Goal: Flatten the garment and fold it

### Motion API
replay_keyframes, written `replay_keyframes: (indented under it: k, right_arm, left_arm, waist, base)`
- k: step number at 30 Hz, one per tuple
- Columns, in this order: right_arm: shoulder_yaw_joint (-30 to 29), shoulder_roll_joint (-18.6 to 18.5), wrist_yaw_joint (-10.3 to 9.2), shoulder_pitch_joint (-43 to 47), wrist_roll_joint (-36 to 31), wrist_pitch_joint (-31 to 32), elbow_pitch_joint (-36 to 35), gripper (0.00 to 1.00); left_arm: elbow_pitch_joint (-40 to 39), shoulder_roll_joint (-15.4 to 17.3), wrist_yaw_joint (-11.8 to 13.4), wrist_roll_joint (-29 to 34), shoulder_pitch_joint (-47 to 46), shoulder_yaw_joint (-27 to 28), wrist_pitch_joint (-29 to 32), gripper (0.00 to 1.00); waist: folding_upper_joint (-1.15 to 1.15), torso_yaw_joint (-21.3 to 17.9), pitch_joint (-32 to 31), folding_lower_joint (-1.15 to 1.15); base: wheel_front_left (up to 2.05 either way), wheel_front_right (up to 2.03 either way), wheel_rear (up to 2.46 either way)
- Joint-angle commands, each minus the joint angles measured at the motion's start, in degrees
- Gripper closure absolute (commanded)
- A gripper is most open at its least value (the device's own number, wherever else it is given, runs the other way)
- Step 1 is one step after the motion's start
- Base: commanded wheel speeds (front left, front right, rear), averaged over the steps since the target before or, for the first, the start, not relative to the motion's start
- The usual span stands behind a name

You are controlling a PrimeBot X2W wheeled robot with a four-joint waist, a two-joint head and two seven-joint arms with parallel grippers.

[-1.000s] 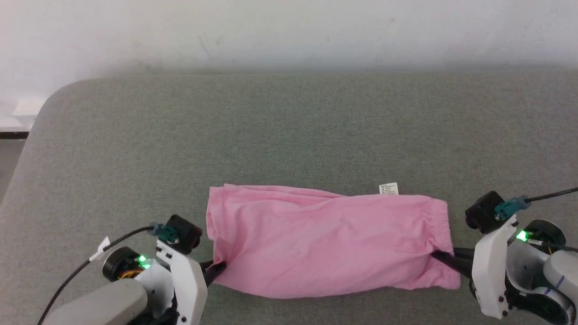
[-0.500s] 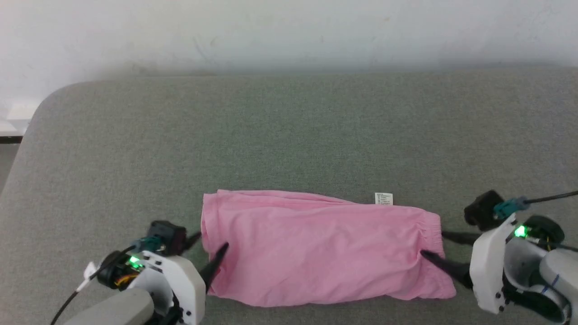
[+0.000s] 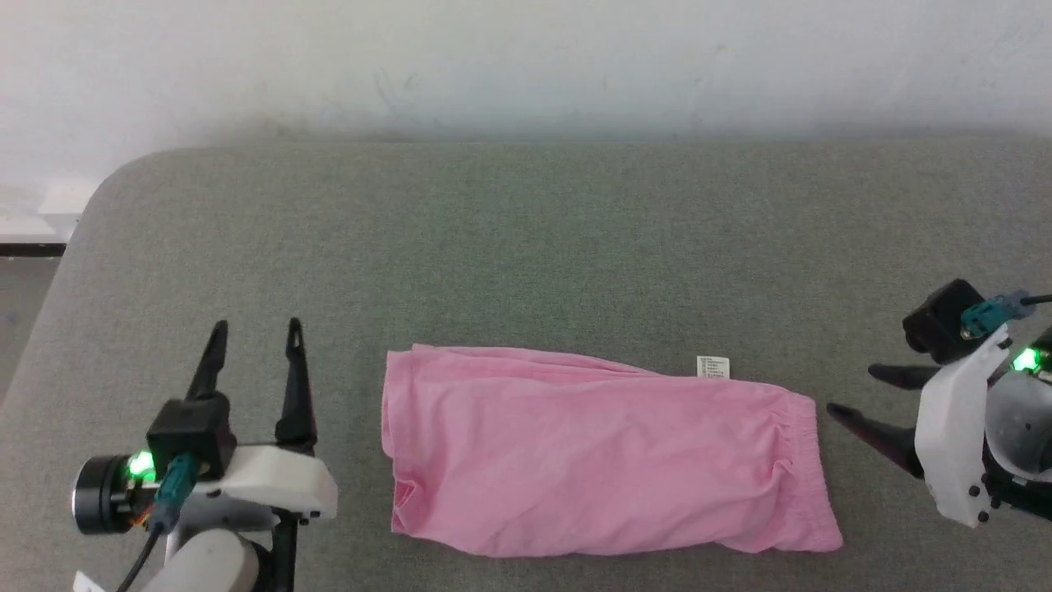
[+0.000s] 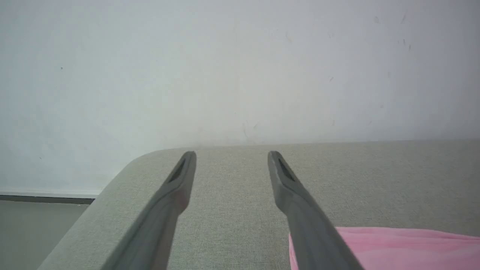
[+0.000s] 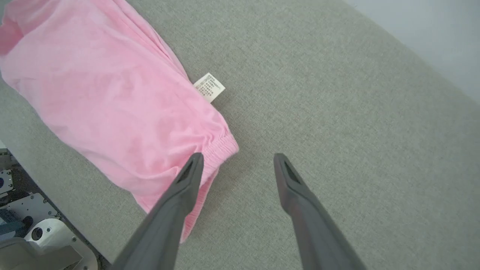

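Found garment point(image 3: 600, 460) lying as a long pink band near the front of cushion point(image 3: 526, 247), seemingly doubled over, far edge rumpled, label point(image 3: 712, 367) poking out at that edge. Had been pinched at both short ends a second before; let go at both since. Saw left gripper point(image 3: 256, 329) spread wide and empty, drawn well clear to the left of garment, pointing toward wall point(image 3: 526, 66). Saw right gripper point(image 3: 852, 390) likewise spread and empty, tips just beside the elastic end and aimed at it. Judged one lengthwise fold as laid down and set free; probably left to do, an end-over-end fold and some smoothing of creases. Spotted no container on cushion, so nothing to tell of contents.
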Motion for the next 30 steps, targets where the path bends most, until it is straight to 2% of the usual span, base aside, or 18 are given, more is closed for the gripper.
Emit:
replay_keyframes:
  k: [1,4,5,8,17,24,25,26,30]
  right_arm:
    - [-1.25,0.65,-0.05,2.5,-0.2,3.07,-0.15,0.0]
    - [-3.19,2.1,-0.05,5.01,-0.37,5.94,0.55,0.0]
    - [-3.19,2.1,-0.05,5.01,-0.37,5.94,0.55,0.0]
    - [-4.92,4.63,-0.05,7.53,-0.79,7.02,2.25,0.0]
    - [-7.88,14.62,-0.05,11.06,-2.99,5.74,13.07,0.0]
    - [-5.3,18.05,-0.05,11.81,-3.62,4.85,18.4,0.0]
    - [-5.21,18.25,-0.05,11.54,-3.64,4.32,18.67,0.56]
    - [-5.06,18.3,-0.05,11.19,-3.63,3.88,18.74,1.0]
    - [-5.42,17.78,-0.05,9.31,-3.14,1.34,17.77,1.0]
  left_arm:
    - [-2.53,-2.58,1.14,5.31,4.4,5.24,-0.26,0.0]
    - [-6.12,-6.29,1.17,12.12,8.64,12.02,-0.26,0.0]
    - [-6.12,-6.29,1.17,12.12,8.64,12.02,-0.26,0.0]
    - [-9.25,-10.14,0.39,17.57,12.1,16.44,-0.26,0.0]
    - [-9.22,-18.63,-6.61,26.39,15.75,22.79,-0.27,0.0]
    - [-7.37,-22.16,-10.97,30.1,14.5,25.19,-0.27,0.0]
    - [-7.18,-22.41,-11.46,30.44,14.41,25.63,-0.27,0.0]
    - [-6.97,-22.6,-11.93,30.77,14.35,26.02,-0.27,0.0]
    - [-7.12,-22.92,-13.18,32.38,14.45,27.05,-0.27,0.0]
  waist:
    - [-0.01,0.72,0.37,0.0]
    - [-0.01,1.41,0.83,0.0]
    - [-0.01,1.41,0.83,0.0]
    - [-0.01,2.08,1.42,0.0]
    - [-0.01,3.29,3.71,0.0]
    - [-0.01,3.53,4.53,0.0]
    - [-0.01,3.34,4.59,0.0]
    - [-0.01,3.15,4.65,0.0]
    - [-0.01,2.27,4.53,0.0]
  base:
    - [0.0,0.0,0.0]
    - [0.0,0.0,0.0]
    - [0.0,0.0,0.0]
    - [0.0,0.0,0.0]
    - [0.0,0.0,0.0]
    - [0.0,0.0,0.0]
    - [0.0,0.0,0.0]
    - [0.0,0.0,0.0]
    - [0.0,0.0,0.0]
